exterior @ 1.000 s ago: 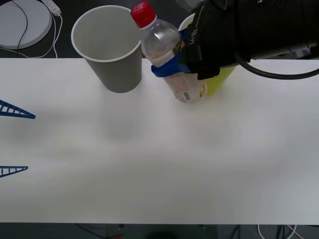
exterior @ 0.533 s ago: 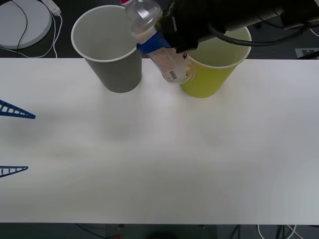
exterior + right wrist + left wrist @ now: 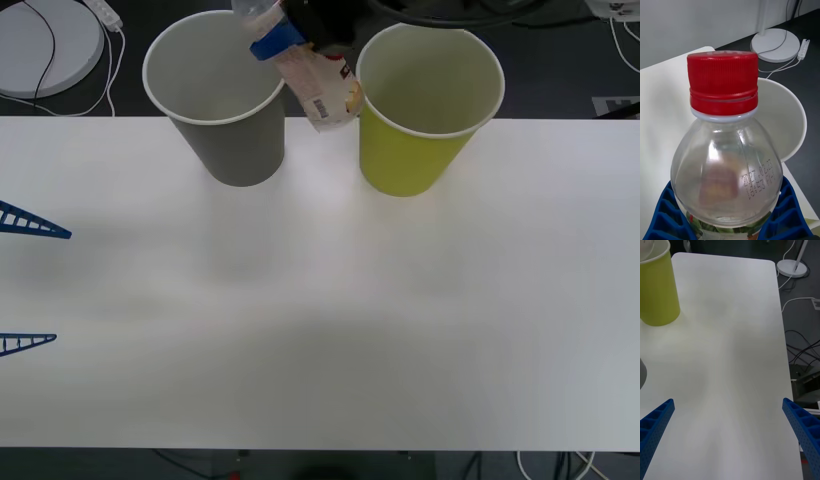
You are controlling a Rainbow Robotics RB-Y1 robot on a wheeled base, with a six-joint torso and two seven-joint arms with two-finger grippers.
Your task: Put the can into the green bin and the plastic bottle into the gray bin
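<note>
My right gripper (image 3: 296, 52) is shut on the plastic bottle (image 3: 322, 88), a clear one with a red cap (image 3: 722, 83) and a pale label. It hangs tilted in the air at the table's far edge, between the two bins, its upper part over the right rim of the gray bin (image 3: 215, 95). In the right wrist view the blue fingers (image 3: 663, 217) clamp the bottle's shoulder, with the gray bin's white inside (image 3: 784, 120) just beyond. The green bin (image 3: 430, 110) stands upright to the right. The can is out of view. My left gripper (image 3: 28, 283) waits open at the table's left edge.
A white round lamp base (image 3: 45, 40) with cables lies on the dark floor beyond the table's far left. Both bins stand close to the table's far edge. The white table (image 3: 320, 320) stretches bare in front of them. The left wrist view shows the green bin (image 3: 657, 285).
My right gripper has carried the bottle left and away, from in front of the green bin to the gray bin's rim. The green bin is now uncovered. The left arm has not moved.
</note>
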